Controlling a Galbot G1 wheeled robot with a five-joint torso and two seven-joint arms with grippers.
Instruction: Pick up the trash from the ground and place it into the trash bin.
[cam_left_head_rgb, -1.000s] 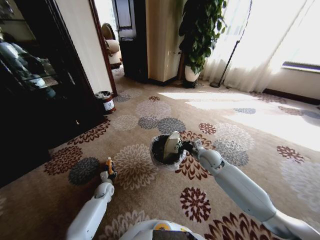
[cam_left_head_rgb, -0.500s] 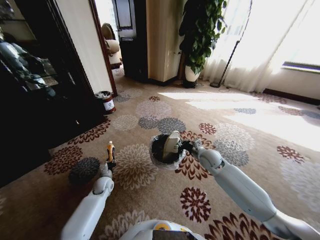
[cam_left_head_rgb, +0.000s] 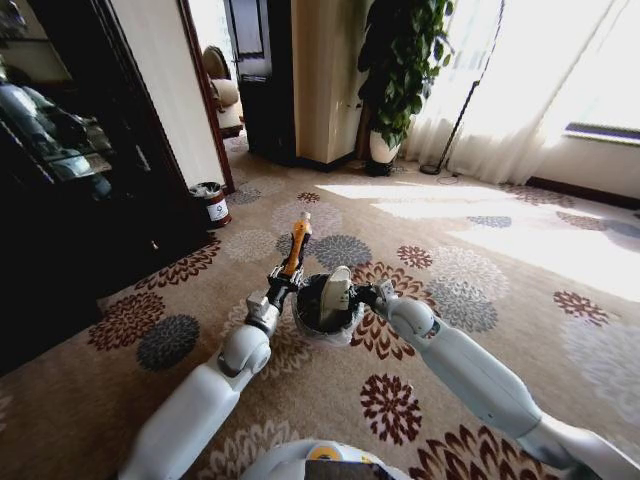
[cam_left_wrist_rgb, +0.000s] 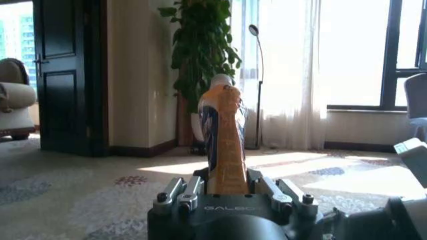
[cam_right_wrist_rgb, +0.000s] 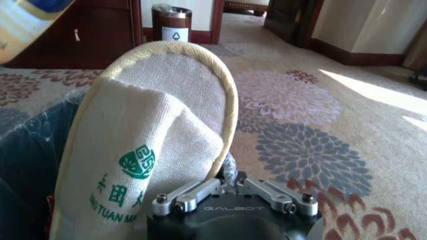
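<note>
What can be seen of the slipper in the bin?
The slipper is flat, beige-white terry-like cloth with a yellowish piped edge and a green printed logo. It stands upright, heel up, its lower end inside the trash bin, rising above the rim. The right gripper is at the bin's edge beside it.

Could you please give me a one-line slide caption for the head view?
Left gripper holds an orange bottle beside the trash bin gripped by the right gripper.

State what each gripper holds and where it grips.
Left gripper clamps the orange bottle at its lower end. Right gripper holds the bin by its rim.
</note>
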